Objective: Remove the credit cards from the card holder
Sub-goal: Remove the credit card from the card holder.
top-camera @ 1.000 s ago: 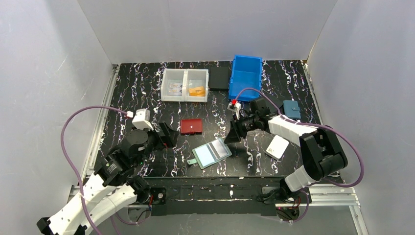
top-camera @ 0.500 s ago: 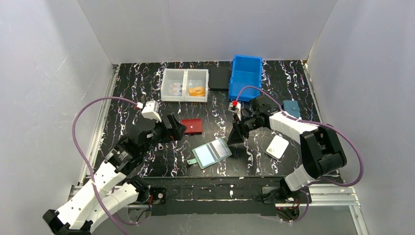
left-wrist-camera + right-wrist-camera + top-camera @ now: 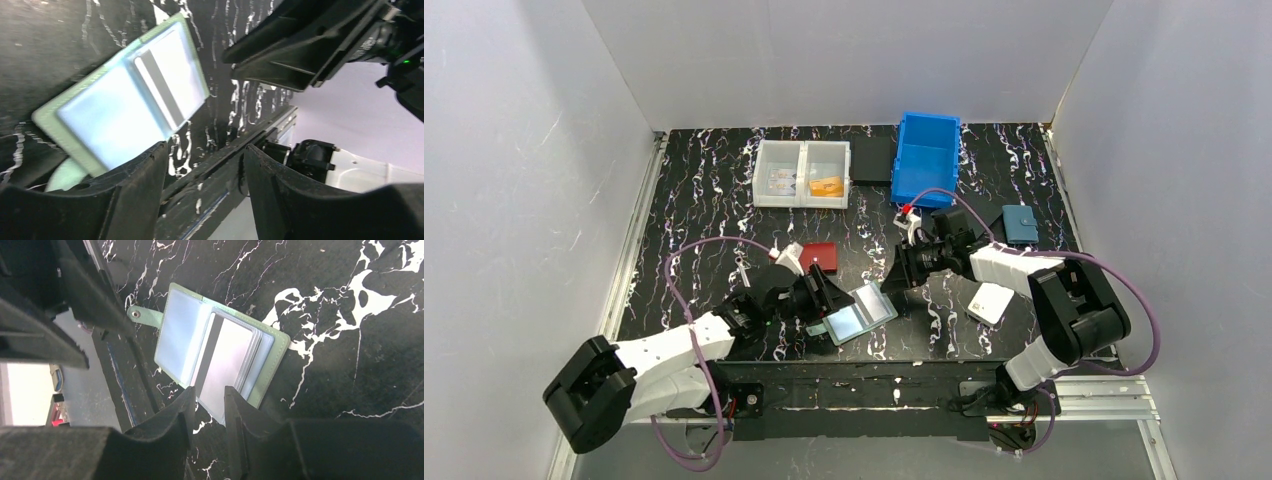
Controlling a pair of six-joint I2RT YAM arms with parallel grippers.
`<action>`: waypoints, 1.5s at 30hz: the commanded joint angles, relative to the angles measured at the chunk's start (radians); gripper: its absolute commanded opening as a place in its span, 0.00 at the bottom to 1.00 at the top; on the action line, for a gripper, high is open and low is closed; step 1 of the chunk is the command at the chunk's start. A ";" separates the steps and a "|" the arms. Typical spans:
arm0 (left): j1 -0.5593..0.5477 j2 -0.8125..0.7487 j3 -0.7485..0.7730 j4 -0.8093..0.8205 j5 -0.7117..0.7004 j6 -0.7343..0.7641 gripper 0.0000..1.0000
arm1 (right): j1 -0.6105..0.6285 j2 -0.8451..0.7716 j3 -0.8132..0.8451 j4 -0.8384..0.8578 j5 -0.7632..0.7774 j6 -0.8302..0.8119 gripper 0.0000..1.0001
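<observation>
The small sage-green folding leather-like card holder (image 3: 175,335) lay opened flat on the black, white-veined marble-patterned tabletop (image 3: 704,200). It was near the front edge, between the two arms, with its rounded snap tab (image 3: 142,315) sticking out at one end. The credit cards (image 3: 230,355), thin pale rectangular plastic ones, sat stacked in the pocket on the half away from the tab. The top one showed a dark magnetic stripe along the side nearest the fold (the colours of those beneath it could not be made out).

The left gripper (image 3: 204,152) hovered low at the tab end of the holder. Its two black fingers stood moderately apart with only tabletop between them, and it held nothing. Whether a finger touched the holder's edge could not be told. The right gripper (image 3: 209,392) hung over the card-bearing end, its fingers close together with a narrow gap. A corner of the top card showed through that gap below them, but no grip on it was visible.

A red rectangular wallet (image 3: 816,256) lay just behind the left gripper, and a white square wallet (image 3: 990,300) lay in front of the right forearm. At the rear stood a clear plastic two-compartment box (image 3: 803,170) with a thin orange card (image 3: 827,185) in its right compartment. Beside it were a black square pad (image 3: 871,158) and a blue plastic bin (image 3: 926,160). A small teal wallet (image 3: 1021,224) lay near the right edge.
</observation>
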 commanded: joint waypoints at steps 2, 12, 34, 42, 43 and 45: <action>-0.053 0.083 0.032 0.093 -0.066 -0.069 0.55 | 0.022 0.037 0.010 0.061 0.031 0.076 0.36; -0.075 0.186 0.035 0.140 -0.102 -0.104 0.45 | 0.025 0.075 0.015 0.049 0.035 0.090 0.30; -0.079 0.376 0.025 0.293 -0.075 -0.125 0.37 | 0.041 0.130 0.021 0.047 0.000 0.112 0.28; -0.079 0.409 0.023 0.307 -0.073 -0.128 0.35 | 0.050 0.147 0.028 0.042 -0.013 0.110 0.25; -0.079 0.412 0.023 0.308 -0.072 -0.128 0.34 | 0.051 0.147 0.028 0.041 -0.015 0.110 0.24; -0.079 0.419 0.020 0.308 -0.072 -0.127 0.34 | 0.051 0.148 0.030 0.040 -0.015 0.107 0.24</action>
